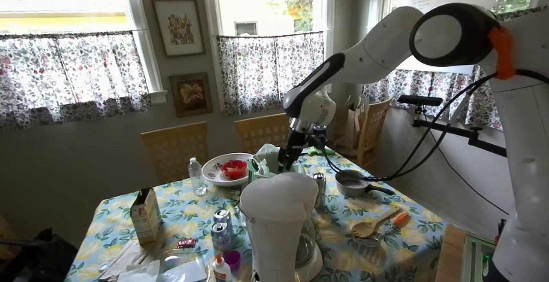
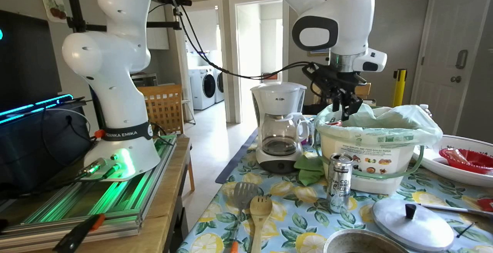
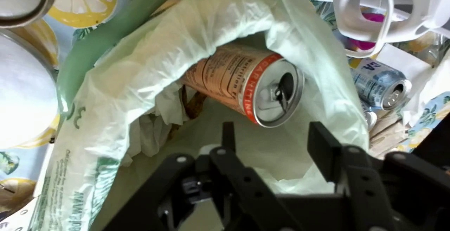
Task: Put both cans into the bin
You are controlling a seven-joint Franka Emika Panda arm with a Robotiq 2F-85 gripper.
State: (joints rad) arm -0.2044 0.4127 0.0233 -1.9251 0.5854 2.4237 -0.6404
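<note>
Orange can (image 3: 242,85) inside the bin (image 2: 373,151) shows plainly only in wrist view.

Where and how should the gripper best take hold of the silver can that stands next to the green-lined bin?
Probably round the upper body of the silver can, from straight above: it stands upright and its top is uncovered. The green-lined bin is close on one side, so the gripper should rather close along its wall than reach between the two.

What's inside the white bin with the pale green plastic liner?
An opened orange metal can and crumpled white papery scraps. The liner covers the can's base; anything beneath the scraps is hidden.
</note>
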